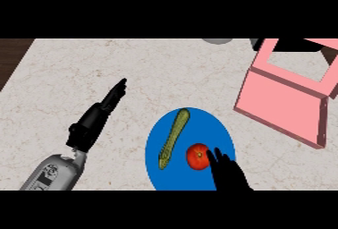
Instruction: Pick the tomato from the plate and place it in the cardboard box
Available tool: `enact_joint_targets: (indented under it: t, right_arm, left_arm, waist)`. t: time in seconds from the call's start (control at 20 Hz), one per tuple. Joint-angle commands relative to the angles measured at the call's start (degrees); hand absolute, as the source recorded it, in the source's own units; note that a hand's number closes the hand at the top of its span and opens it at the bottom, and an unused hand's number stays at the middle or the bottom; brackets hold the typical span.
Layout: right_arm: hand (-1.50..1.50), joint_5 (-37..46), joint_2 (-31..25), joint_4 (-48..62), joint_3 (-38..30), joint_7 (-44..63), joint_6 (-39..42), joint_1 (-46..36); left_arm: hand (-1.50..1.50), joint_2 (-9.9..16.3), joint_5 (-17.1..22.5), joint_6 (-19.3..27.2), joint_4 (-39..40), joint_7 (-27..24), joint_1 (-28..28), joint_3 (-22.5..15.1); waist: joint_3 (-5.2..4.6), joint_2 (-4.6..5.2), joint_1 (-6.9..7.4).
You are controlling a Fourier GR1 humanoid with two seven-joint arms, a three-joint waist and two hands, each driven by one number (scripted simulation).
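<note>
At left of frame the left hand (99,114) lies open, fingers straight. At lower centre the blue plate (158,167) holds a cucumber (174,137) and the tomato (196,157), the right hand's (228,172) straight fingers touching it. A pink box (280,107) sits upper right.

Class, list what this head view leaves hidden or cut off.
- Cardboard box: far end cut by the top band; contents unseen.
- Tomato: right side hidden by the right hand.
- Plate: lower rim cut off.
- Grey object at top edge: too little shows to identify.
</note>
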Motion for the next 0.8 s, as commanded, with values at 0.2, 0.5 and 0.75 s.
enact_joint_targets:
  t: [0.2,0.5,0.75]
  right_arm:
    - [-1.5,4.5,10.64,23.57,-4.26,0.85,-3.5,-7.62]
    - [-1.5,4.77,12.09,30.89,-6.31,1.88,-4.17,-12.43]
    - [-1.5,6.56,12.15,36.4,-4.05,0.76,-8.24,-11.05]
  left_arm:
    - [0.0,-1.77,-2.34,0.37,0.07,-1.57,1.9,0.96]
    - [0.0,-1.95,-2.39,-2.83,-1.46,2.37,0.92,3.74]
    - [0.0,-4.72,-6.29,-2.31,-2.34,-0.3,4.21,2.61]
  waist:
    - [0.04,-0.18,-0.54]
    - [0.05,-0.23,-0.77]
    - [0.05,-0.26,-0.72]
